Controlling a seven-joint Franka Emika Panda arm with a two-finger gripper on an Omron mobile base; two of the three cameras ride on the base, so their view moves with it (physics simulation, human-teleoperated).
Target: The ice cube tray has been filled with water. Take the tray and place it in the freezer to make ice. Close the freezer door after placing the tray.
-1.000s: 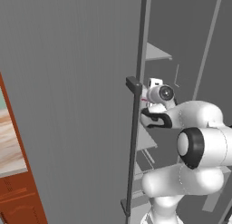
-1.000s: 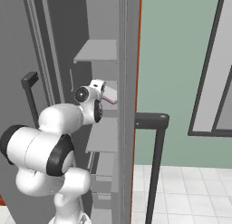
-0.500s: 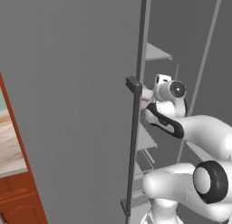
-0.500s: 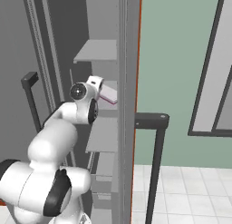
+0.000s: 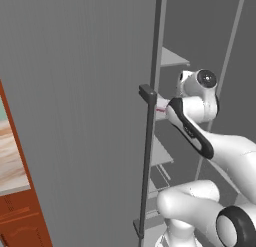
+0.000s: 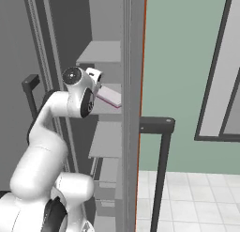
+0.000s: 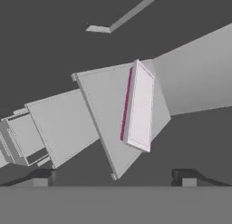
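Note:
The ice cube tray is a pale lavender slab with a pink edge, lying flat on a grey shelf inside the freezer. In the right base view the tray rests just beyond my hand. My gripper is open, its two dark fingertips far apart and short of the tray, with nothing between them. The freezer door stands swung open to my left, with its dark bar handle beside my forearm.
More grey shelves sit above and below the tray's shelf. A second door panel with a black handle stands edge-on at my right. A red-brown cabinet is at the lower left. A white tiled floor lies to the right.
My arm has folded back, with the elbow dropping low and the hand rising and drawing back a little. The tray stays in place on the shelf. The jaws stay wide.

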